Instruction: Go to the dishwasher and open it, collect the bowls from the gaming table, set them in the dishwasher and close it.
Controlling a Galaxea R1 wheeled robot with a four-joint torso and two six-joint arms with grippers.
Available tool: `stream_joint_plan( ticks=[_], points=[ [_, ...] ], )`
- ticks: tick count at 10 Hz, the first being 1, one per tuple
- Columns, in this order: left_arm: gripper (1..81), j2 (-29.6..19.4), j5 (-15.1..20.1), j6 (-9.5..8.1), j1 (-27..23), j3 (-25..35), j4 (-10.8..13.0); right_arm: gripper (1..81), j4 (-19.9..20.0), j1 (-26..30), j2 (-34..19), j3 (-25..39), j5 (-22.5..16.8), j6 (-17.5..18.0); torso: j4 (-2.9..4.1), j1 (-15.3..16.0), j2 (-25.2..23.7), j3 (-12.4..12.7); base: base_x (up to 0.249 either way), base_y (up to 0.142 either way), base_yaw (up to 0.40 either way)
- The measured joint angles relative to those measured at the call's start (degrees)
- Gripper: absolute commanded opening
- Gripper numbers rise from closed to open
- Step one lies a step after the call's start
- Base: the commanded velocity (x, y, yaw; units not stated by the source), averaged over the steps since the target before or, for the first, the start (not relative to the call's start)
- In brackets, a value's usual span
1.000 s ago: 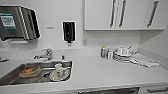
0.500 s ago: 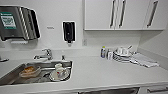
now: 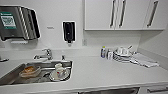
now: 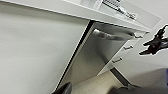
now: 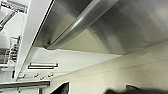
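Observation:
The dishwasher (image 4: 100,55) has a stainless-steel front and sits under the white counter, its door shut. Its long bar handle (image 4: 113,37) runs across the top of the door. In the right wrist view the same handle (image 5: 82,21) looms very close, so my right gripper (image 5: 97,91) is just below and in front of it. My left gripper (image 4: 93,90) hangs lower and further back, facing the door from the side. A dark jointed shape (image 4: 155,42) shows in front of the white drawers. The gaming table and the bowls are out of view.
The head view looks down on the white counter (image 3: 100,72). A steel sink (image 3: 15,75) holds a plastic container, a plate and a cup. Stacked dishes (image 3: 122,53), small bottles and a cloth sit at the back right. White drawers (image 4: 125,47) are to the right of the dishwasher.

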Motion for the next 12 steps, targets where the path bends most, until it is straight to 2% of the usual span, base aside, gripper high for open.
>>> stream_joint_plan(
  ticks=[3,5,6,10,12],
  points=[
    [81.1,-0.1,-0.1,-0.06,-0.4,0.0,0.0,81.1,0.0,1.3,1.0,-1.3,-0.9,18.4,0.00,0.0,0.0,0.0,0.000,0.000,0.000],
    [81.1,0.0,-0.1,-0.22,-0.6,0.0,0.0,81.1,0.0,3.9,1.9,-3.4,-1.1,26.6,0.00,0.0,0.0,0.0,0.000,0.000,0.000],
    [81.1,0.0,-0.2,-0.20,-0.8,0.0,0.0,81.1,0.0,5.1,2.1,-4.5,-1.3,29.2,0.00,0.0,0.0,0.0,0.000,0.000,0.000],
    [81.1,0.0,-0.2,-0.20,-0.8,0.0,0.0,81.1,0.0,7.9,2.1,-8.9,-1.7,31.7,0.00,0.0,0.0,0.0,0.000,0.000,0.000],
    [81.1,0.2,-0.2,-0.20,-0.8,0.0,0.0,81.1,0.0,8.2,3.2,-12.1,-3.2,34.6,0.00,0.0,0.0,0.0,0.000,0.000,0.000]
  ],
)
